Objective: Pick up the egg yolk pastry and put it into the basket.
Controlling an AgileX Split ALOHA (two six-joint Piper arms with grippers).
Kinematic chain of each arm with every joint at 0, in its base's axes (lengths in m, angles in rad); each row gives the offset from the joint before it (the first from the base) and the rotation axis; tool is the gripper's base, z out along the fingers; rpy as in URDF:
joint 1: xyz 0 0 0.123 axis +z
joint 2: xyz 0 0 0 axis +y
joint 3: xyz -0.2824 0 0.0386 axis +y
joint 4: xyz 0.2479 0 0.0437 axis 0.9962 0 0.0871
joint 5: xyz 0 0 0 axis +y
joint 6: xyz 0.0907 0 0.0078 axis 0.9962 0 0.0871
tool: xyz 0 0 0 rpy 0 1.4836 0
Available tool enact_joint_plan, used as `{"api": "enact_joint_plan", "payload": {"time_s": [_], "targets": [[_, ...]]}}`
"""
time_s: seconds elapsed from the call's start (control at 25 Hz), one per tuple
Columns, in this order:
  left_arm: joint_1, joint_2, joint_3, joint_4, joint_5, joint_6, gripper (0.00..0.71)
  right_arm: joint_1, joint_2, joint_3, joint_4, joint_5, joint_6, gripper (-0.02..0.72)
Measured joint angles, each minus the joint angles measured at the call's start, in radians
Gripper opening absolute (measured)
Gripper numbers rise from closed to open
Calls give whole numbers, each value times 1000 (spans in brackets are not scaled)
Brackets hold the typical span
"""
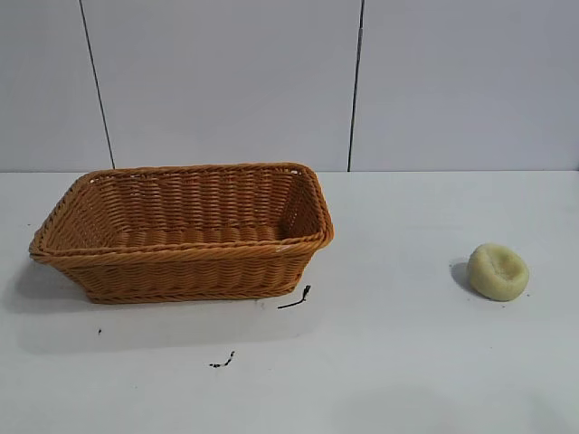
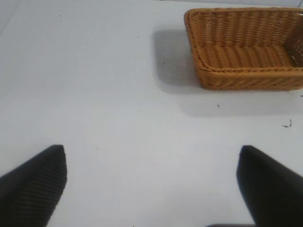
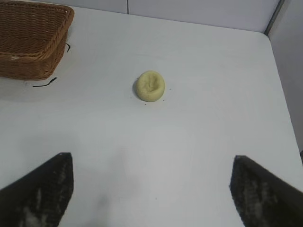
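Exterior view: neither arm shows here. The basket [image 1: 181, 231] sits on the white tabletop [image 1: 407, 362] at the left, its open top facing up. The egg yolk pastry [image 1: 498, 271] lies alone at the right, well apart from the basket, with bare tabletop between them and around it. A short black scrap [image 1: 296, 299] lies just beside the basket's near right corner, and another black scrap [image 1: 223, 362] lies nearer the front edge. A grey panelled wall [image 1: 226, 81] closes the far side.

Left wrist view: the left gripper [image 2: 151, 189] hangs above bare tabletop with its dark fingers [image 2: 35, 187] spread wide, holding and touching nothing. The basket stands farther off, well clear of the fingers.

Right wrist view: the right gripper [image 3: 151, 191] is also spread wide and empty above the tabletop. The pastry lies ahead of it, roughly in line with the gap between the fingers, dimple up, untouched. The basket's corner shows beyond at the left, and the tabletop's right edge runs well clear of the pastry.
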Motion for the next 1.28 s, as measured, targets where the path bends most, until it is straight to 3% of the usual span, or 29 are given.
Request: {"api": "enact_joint_plan", "payload": {"time_s": [0.52,0.76,0.84,1.28], "targets": [[0,0,0,0,0,0,696,0,78,-47,0,1,0,619],[0,0,0,0,0,0,696,0,414,-195,-24,-27,8,626],[0,0,0,0,0,0,696,0,664,-278,-29,-55,15,647],[0,0,0,0,0,0,696,0,1490,-608,-14,-132,15,662]]}}
